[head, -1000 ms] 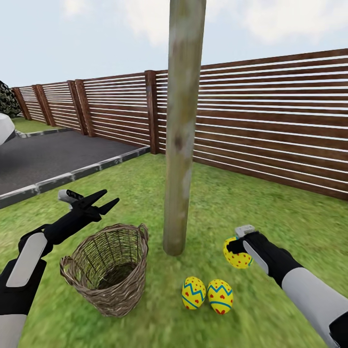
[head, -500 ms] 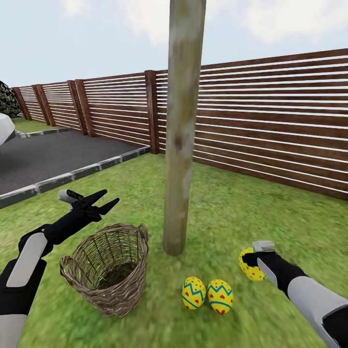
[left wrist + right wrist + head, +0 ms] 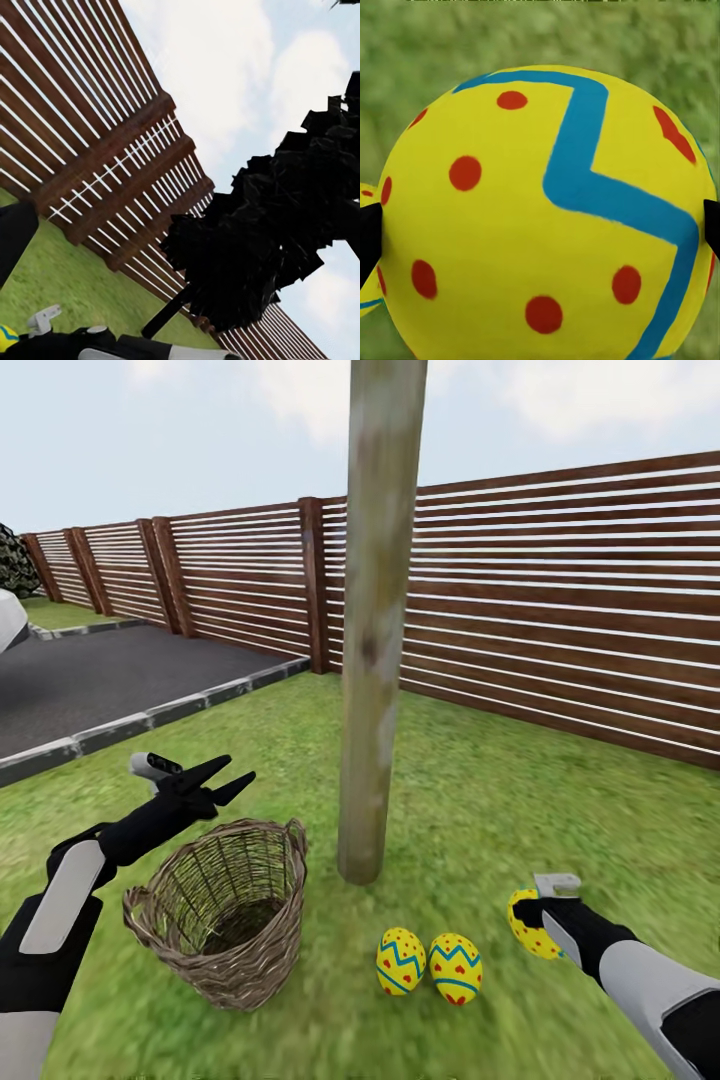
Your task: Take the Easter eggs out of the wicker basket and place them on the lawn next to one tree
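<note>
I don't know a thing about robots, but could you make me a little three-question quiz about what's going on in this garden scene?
1. True or false: the wicker basket has eggs inside.
2. How many eggs lie on the lawn near the tree?
3. What does the right hand hold? A) a third egg B) a twig C) nothing

Key: 1 false; 2 two; 3 A. The third egg sits between the right hand's fingers, low over the grass. The left hand is open above the basket.
</note>
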Robot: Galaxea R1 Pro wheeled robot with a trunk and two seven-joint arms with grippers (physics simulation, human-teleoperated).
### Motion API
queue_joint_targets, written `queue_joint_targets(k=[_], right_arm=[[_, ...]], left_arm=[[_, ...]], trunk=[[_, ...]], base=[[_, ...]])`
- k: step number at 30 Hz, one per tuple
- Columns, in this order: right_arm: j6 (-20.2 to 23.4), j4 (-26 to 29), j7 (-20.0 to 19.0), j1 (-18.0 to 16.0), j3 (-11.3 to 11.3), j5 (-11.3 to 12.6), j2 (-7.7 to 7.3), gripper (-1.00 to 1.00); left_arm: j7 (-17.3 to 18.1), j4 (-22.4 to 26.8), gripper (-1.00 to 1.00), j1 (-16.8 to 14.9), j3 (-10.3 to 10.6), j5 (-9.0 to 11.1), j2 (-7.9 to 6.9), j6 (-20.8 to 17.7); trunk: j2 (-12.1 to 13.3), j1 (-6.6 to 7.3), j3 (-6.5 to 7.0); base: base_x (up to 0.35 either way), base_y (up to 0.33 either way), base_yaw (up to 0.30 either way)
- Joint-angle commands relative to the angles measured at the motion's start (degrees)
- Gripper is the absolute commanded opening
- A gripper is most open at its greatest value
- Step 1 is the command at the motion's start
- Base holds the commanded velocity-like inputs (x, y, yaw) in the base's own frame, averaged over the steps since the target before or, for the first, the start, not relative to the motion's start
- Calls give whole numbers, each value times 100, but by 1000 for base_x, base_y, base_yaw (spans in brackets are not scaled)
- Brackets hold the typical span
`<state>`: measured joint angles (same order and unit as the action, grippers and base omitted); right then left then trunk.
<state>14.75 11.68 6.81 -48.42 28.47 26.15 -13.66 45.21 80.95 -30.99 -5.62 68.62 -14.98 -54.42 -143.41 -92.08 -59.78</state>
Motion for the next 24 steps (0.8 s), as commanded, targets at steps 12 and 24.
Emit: queue_joint_targets(k=[12, 24], right_arm=[[-189, 36, 31, -1, 88, 7, -11, -100], [-675, 23, 31, -1, 88, -372, 45, -100]], left_arm=[[7, 16, 100, -4, 7, 2, 3, -24], [7, 18, 100, -4, 17, 2, 3, -24]], trunk=[[-19, -29, -272], [-35, -60, -538]], base=[[0, 0, 0], [0, 0, 0]])
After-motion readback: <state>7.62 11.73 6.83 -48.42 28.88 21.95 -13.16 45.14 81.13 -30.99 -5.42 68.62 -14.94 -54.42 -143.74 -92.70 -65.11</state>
